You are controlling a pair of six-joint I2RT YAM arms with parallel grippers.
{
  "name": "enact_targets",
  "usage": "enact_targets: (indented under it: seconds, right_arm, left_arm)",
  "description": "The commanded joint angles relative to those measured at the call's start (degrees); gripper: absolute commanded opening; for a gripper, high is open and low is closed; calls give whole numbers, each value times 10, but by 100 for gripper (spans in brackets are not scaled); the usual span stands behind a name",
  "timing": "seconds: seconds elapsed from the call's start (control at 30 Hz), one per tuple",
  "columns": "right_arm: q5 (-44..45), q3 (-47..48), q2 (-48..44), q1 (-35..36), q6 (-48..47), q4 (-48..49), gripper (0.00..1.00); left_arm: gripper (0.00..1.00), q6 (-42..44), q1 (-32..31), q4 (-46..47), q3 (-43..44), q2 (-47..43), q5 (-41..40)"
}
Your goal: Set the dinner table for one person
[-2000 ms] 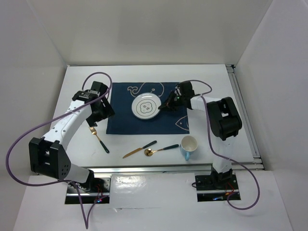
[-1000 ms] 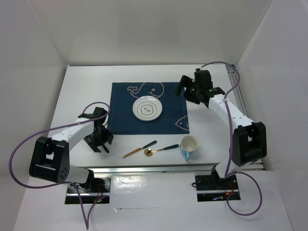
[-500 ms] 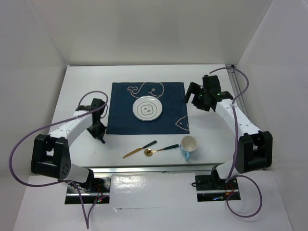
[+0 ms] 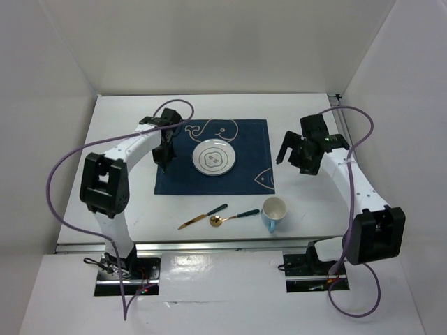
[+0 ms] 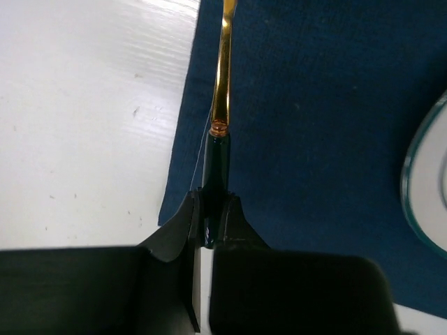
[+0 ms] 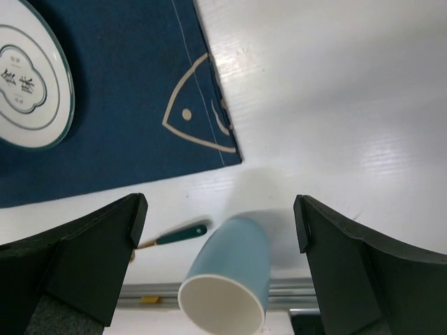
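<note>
So, the left pincer is clamped tight on the dark green handle of a gold utensil. The gold shaft is seen running straight out ahead of the fingers and off the top of the wrist view, so the business end can't be made out. Right under the pincer, the left edge of the navy placemat is found, with the utensil lined up just inside that edge. The mat isn't actually being touched by the pincer, which is held above it. The white plate is spotted off to the pincer's right, sitting on the mat.

The right pincer is spread as wide as it gets, nothing held. A light blue cup is seen below it, between the two fingers and nearer the wrist, and the dark handle of a spoon is poking in by the left finger. The mat's fish corner is found ahead and to the left.

The dinner table is laid out beneath both pincers. A knife is parked on it, well apart from either one.
</note>
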Motion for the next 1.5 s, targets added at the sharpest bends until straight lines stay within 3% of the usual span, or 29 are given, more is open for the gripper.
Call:
enact_targets:
  seconds: [0.0, 0.33, 0.43, 0.73, 0.87, 0.97, 1.1, 1.13, 1.17, 1.47]
  right_arm:
    - [-22, -1, -38, -3, 19, -53, 100]
    - [-94, -101, -122, -3, 81, -70, 94]
    - [-110, -126, -143, -3, 81, -59, 86]
    - [-67, -138, -163, 7, 105, -103, 84]
    - [-84, -165, -177, 7, 110, -108, 79]
    - [-89, -191, -195, 7, 115, -108, 78]
    - [-108, -208, -208, 7, 115, -89, 72]
    - [-108, -208, -208, 7, 110, -89, 70]
    - [-108, -208, -208, 13, 104, -89, 70]
    - [-73, -214, -197, 62, 128, -86, 49]
  left_arm:
    - [0, 52, -10, -21, 46, 51, 7]
    - [0, 74, -21, -10, 74, 116, 29]
    - [0, 74, -26, 3, 69, 121, 34]
    - [0, 93, -38, 23, 63, 131, 39]
    - [12, 93, -38, 13, 63, 141, 39]
    - [33, 80, -38, 7, 68, 141, 39]
    - [73, 59, -38, -6, 75, 126, 26]
    - [75, 53, -38, -6, 80, 126, 19]
    - [87, 53, -38, -6, 80, 118, 19]
    - [88, 26, -38, -48, 143, 42, -11]
